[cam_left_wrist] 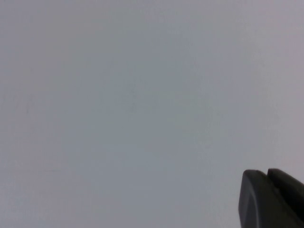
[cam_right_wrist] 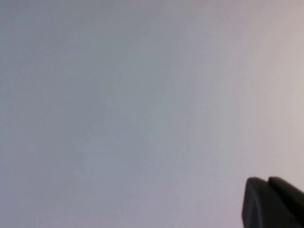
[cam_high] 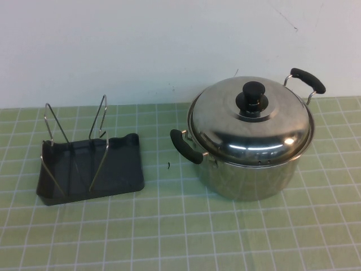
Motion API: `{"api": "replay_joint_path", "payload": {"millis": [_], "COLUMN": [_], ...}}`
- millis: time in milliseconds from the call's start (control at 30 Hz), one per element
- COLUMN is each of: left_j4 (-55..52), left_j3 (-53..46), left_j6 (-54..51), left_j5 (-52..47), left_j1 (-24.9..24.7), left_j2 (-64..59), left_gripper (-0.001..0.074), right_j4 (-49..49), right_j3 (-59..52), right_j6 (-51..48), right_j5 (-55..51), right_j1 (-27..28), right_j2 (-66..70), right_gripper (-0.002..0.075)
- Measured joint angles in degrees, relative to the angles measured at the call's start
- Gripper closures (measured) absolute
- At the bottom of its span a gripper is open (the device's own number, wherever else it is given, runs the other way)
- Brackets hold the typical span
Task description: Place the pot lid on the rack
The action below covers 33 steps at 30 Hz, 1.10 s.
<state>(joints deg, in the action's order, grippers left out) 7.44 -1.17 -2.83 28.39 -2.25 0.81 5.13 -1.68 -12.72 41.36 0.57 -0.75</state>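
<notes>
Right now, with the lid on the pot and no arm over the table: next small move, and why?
Probably bring the right hand over the black knob of the pot lid. The lid sits closed on the pot, on the robot's right; the rack stands apart on the left. The left hand and the right both face blank wall, away from the table.

pot lid [cam_high: 256, 127] is shiny polished steel, mirror-like, with a glossy black plastic knob. pot [cam_high: 248, 180] under it has the same bright metal, matt black handles. rack [cam_high: 90, 169] is a dark, slightly glossy plastic tray with thin bare metal wires. mat [cam_high: 180, 237] looks matt. left gripper [cam_left_wrist: 273, 199] and right gripper [cam_right_wrist: 273, 204], both off the table facing a blank wall, look like smooth matt black plastic.
</notes>
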Motion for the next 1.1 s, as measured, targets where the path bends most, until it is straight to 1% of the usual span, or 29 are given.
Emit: {"api": "replay_joint_path", "payload": {"millis": [100,233,300,367,467,567,667,767,867,933,1000,1100], "left_j4": [0.7,1.2,1.2,1.2,1.2,1.2,1.2,1.2,1.3,1.5,1.5,1.5], "left_j3": [0.0,4.2,7.2,10.2,12.7,13.1,11.3,8.3,6.6,6.3,6.3,6.2], "left_j6": [0.2,0.2,-0.6,-2.2,-4.6,-5.8,-7.2,-7.7,-7.8,-7.2,-6.2,-4.8], "left_j5": [-0.9,-9.6,-13.3,-15.5,-16.2,-17.1,-17.3,-14.4,-10.4,-9.4,-9.0,-8.9], "left_j1": [0.0,0.0,0.0,0.0,0.0,0.0,0.0,0.0,0.0,0.0,0.0,0.0], "left_j2": [0.0,0.0,0.0,-0.5,-2.5,-4.1,-5.0,-6.2,-7.0,-7.5,-8.3,-9.6], "left_gripper": [0.0737,0.0737,0.0737,0.0737,0.0737,0.0737,0.0737,0.0737,0.0737,0.0737,0.0737,0.0737], "right_j4": [0.0,0.1,-0.4,-1.1,-2.7,-3.8,-7.2,-9.9,-13.9,-21.0,-31.2,-44.4], "right_j3": [1.2,8.7,13.1,17.3,22.4,26.5,29.0,29.9,29.9,29.9,30.1,31.7], "right_j6": [-2.7,-5.4,-7.7,-9.7,-10.5,-10.8,-10.8,-9.3,-0.5,6.7,14.5,21.4], "right_j5": [-6.2,-21.2,-26.4,-29.6,-33.2,-36.7,-37.9,-36.4,-31.0,-25.1,-15.1,-0.1], "right_j1": [0.0,0.0,0.0,0.0,0.0,0.0,0.0,0.0,-0.2,-0.8,-1.5,-2.2], "right_j2": [0.0,0.0,0.5,2.7,7.7,13.7,21.3,29.3,37.6,42.8,48.7,58.3], "right_gripper": [0.0727,0.0727,0.0727,0.0727,0.0727,0.0727,0.0727,0.0727,0.0727,0.0727,0.0727,0.0727]}}
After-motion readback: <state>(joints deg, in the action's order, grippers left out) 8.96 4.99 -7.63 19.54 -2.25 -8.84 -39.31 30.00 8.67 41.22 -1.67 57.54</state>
